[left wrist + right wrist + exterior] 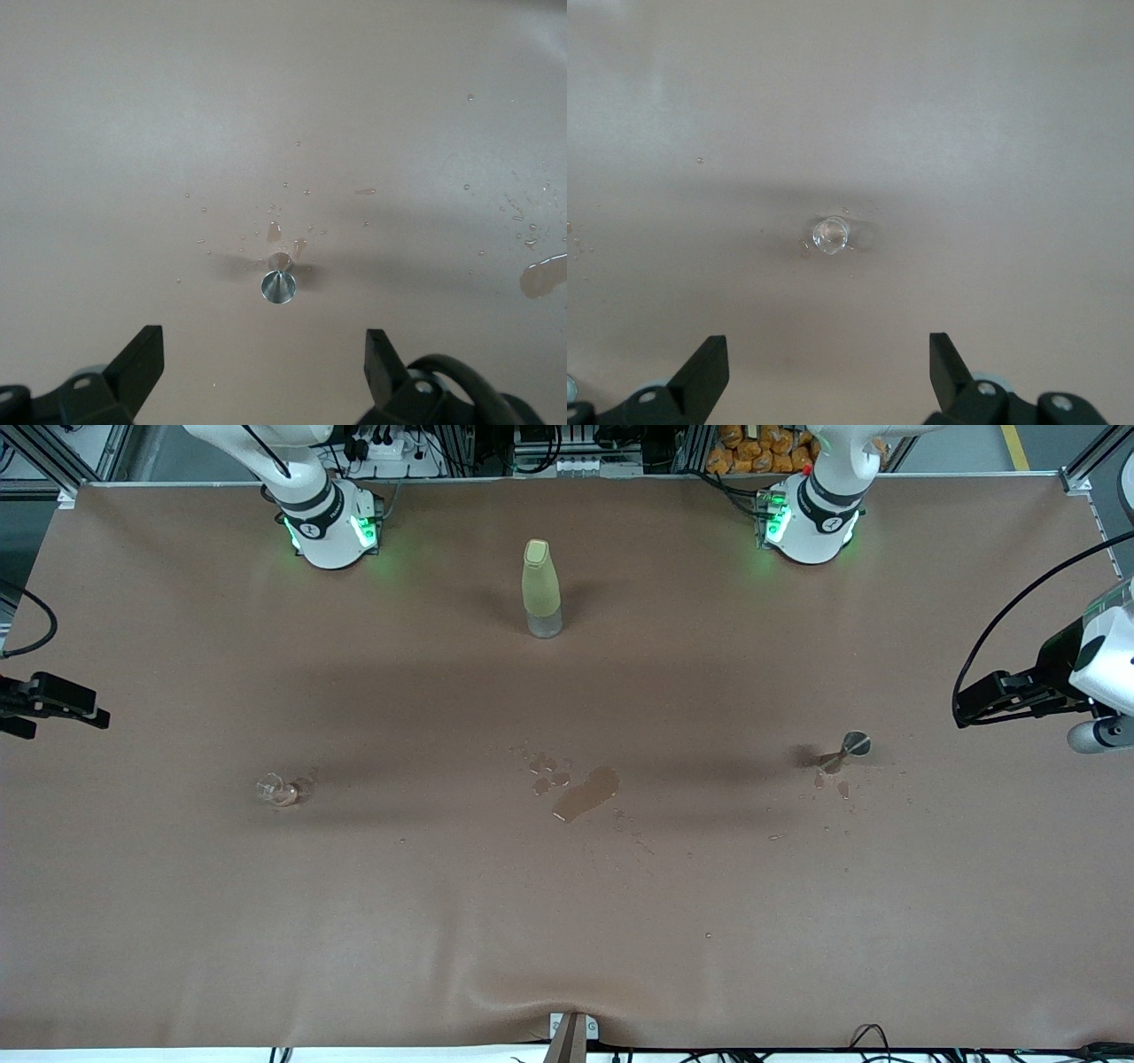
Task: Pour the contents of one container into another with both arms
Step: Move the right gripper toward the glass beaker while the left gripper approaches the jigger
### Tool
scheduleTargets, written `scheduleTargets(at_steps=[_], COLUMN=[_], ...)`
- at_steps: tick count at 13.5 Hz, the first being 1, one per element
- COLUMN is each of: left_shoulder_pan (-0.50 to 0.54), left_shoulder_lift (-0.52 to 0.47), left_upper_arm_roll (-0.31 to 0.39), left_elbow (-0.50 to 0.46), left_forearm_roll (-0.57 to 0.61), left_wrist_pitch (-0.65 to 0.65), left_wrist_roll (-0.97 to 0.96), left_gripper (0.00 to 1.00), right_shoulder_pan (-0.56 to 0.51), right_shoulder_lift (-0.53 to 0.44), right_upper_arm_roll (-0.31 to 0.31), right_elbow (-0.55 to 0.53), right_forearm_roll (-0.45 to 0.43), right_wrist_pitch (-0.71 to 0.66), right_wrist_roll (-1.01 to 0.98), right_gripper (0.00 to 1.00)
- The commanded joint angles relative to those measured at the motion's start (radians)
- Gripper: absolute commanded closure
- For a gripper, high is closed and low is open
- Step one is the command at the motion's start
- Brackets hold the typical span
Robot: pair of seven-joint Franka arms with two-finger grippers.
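Fingers (133, 363) of the left gripper (266, 367) and right gripper (828, 367) gaped apart, above the jigger (278, 282) and the cup (831, 235).

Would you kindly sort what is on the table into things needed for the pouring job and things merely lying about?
Belongs to the job:
- glass cup, toward the right arm's end
- steel jigger, toward the left arm's end
- left end effector, open, over the jigger
- right end effector, open, over the cup

Just lying about:
- yellow-green bottle, upright between the arm bases
- spilled puddle mid-table
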Motion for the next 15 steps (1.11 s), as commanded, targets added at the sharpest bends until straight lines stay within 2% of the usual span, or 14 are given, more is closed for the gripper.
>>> scheduleTargets(at_steps=[1,3,6,9,13,15], left_shoulder_pan=[0.0,-0.007,-0.007,-0.01,-0.014,-0.016], left_shoulder_lift=[-0.007,-0.007,-0.007,-0.004,0.002,0.004], left_upper_arm_roll=[-0.014,-0.019,-0.02,-0.043,-0.055,-0.057], left_elbow=[0.006,0.01,0.01,0.01,0.01,0.01], left_forearm_roll=[0.03,0.03,0.024,0.027,0.025,0.027], left_wrist_pitch=[-0.023,-0.029,-0.028,-0.028,-0.025,-0.025], left_wrist_roll=[-0.012,-0.006,0.004,0.005,0.005,0.008], left_gripper=[0.0,0.0,0.0,0.0,0.0,0.0], right_shoulder_pan=[-0.081,-0.141,-0.165,-0.23,-0.345,-0.385], right_shoulder_lift=[0.031,0.061,0.089,0.159,0.279,0.339], right_upper_arm_roll=[0.011,0.01,0.013,0.01,0.011,0.011], right_elbow=[0.003,0.003,0.0,-0.005,-0.02,-0.022], right_forearm_roll=[0.101,0.156,0.184,0.41,0.558,0.639], right_wrist_pitch=[0.001,-0.002,0.003,0.003,-0.01,-0.057], right_wrist_roll=[-0.176,-0.367,-0.572,-0.9,-1.234,-1.4], right_gripper=[0.0,0.0,0.0,0.0,0.0,0.0])
